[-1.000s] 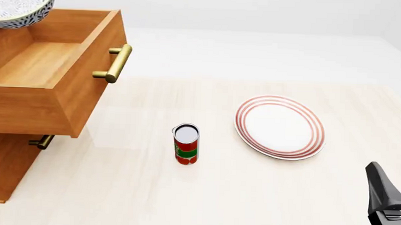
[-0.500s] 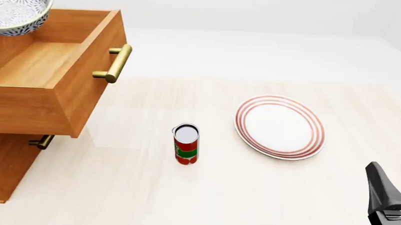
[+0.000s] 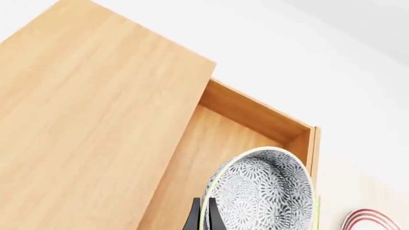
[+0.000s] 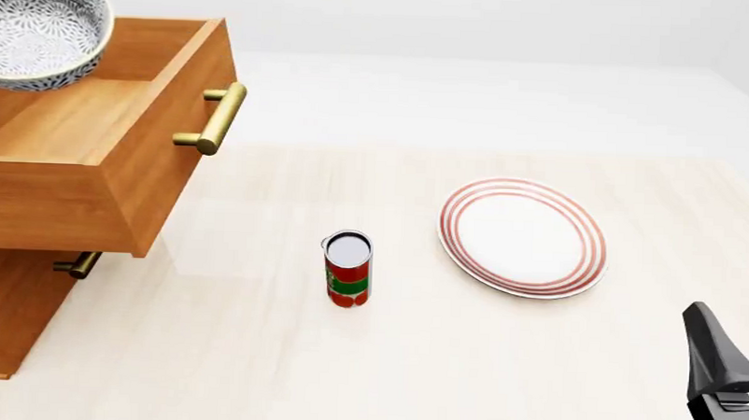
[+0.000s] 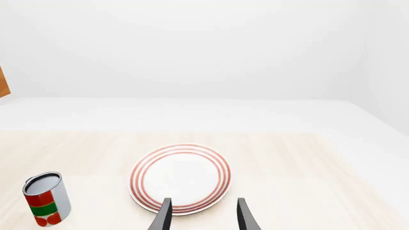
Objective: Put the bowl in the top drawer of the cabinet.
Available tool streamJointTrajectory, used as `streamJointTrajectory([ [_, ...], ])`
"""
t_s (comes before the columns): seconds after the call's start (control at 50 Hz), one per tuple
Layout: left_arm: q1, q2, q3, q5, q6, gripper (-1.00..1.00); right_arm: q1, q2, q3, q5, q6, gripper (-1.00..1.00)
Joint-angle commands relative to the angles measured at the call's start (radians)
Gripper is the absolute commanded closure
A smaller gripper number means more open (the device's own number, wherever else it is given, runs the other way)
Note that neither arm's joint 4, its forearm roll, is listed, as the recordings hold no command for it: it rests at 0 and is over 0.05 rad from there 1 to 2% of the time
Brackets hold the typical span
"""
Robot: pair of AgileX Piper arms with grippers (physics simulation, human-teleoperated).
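— So, what is the left gripper [image 3: 202,218] doing?
— Its thin dark fingers are pinched on the rim of the bowl [image 4: 34,25], which hangs at the upper left of the front view, over the open top drawer [image 4: 96,154] of the cabinet [image 4: 9,309].
— And the right gripper [image 5: 201,215]?
— It holds nothing, its fingers spread apart, low at the right edge, near the plate [image 4: 523,237]. A can [image 4: 346,269] stands on the table [image 4: 382,369] left of the plate.
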Motion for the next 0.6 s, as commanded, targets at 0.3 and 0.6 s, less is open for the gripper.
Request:
streamJointTrajectory([
  [0.3,0.003,0.063,0.007,-0.048,0.020,1.00,0.000,0.000,0.000,0.000,0.000,-1.00],
  [0.6,-0.014,0.094,0.008,-0.069,0.030,1.00,0.000,0.000,0.000,0.000,0.000,-1.00],
])
